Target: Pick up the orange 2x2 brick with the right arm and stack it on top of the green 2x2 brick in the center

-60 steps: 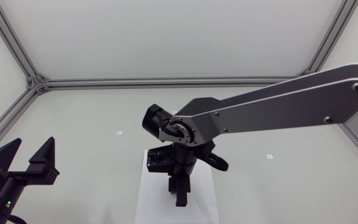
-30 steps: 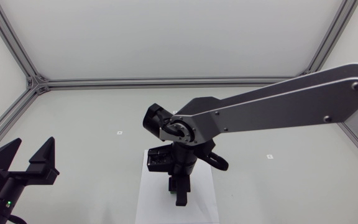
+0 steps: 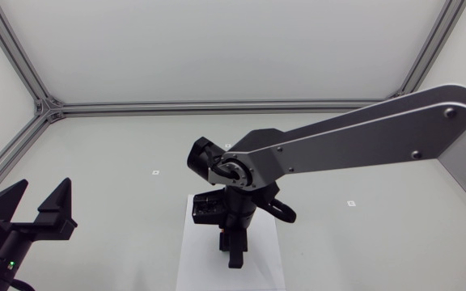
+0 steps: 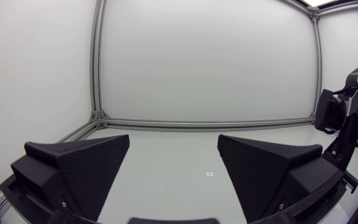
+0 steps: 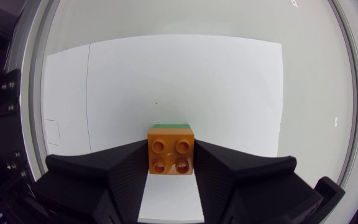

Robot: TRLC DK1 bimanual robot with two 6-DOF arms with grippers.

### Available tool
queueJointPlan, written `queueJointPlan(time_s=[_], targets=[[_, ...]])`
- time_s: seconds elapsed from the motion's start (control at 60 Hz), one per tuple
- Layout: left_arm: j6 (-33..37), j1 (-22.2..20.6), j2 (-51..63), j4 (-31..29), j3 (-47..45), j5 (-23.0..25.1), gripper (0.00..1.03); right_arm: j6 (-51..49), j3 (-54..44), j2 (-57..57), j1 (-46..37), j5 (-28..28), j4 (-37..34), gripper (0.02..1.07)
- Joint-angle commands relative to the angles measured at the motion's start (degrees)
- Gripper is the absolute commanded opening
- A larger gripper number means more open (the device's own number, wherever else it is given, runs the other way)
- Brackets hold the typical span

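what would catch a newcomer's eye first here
The orange brick, bright against all the white and black, sits clamped between two black fingers, with a sliver of the green brick showing just beyond it. From above, the long silver right arm stretches across to the white sheet in the centre.

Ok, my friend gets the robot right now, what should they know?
Left tool: open, empty, at the table's left side.
Right tool: shut on the orange 2x2 brick.
The orange brick is right over the green 2x2 brick, on the white sheet; only a green edge shows.
Done: pick-up, carry to the centre.
Left: check it is pressed on (cannot tell here), open the tool, lift away.
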Motion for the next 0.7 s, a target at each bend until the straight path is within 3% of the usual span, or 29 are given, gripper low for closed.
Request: queueJointPlan(time_s=[0.0,0.517,0.65,0.683], targets=[[0.73,0.26,-0.45,-0.76,-2.35,0.23,0.99,-0.59,-2.98,3.56,-0.23,0.66,-0.1,0.47],[0.73,0.26,-0.45,-0.76,-2.35,0.23,0.99,-0.15,-2.89,3.21,-0.32,0.57,0.95,0.48],[0.73,0.26,-0.45,-0.84,-2.35,0.23,0.99,-0.06,-2.8,3.21,-0.23,0.57,0.95,0.54],[0.73,0.26,-0.45,-0.76,-2.35,0.23,0.99,0.03,-2.8,3.21,-0.23,0.57,0.95,0.6]])
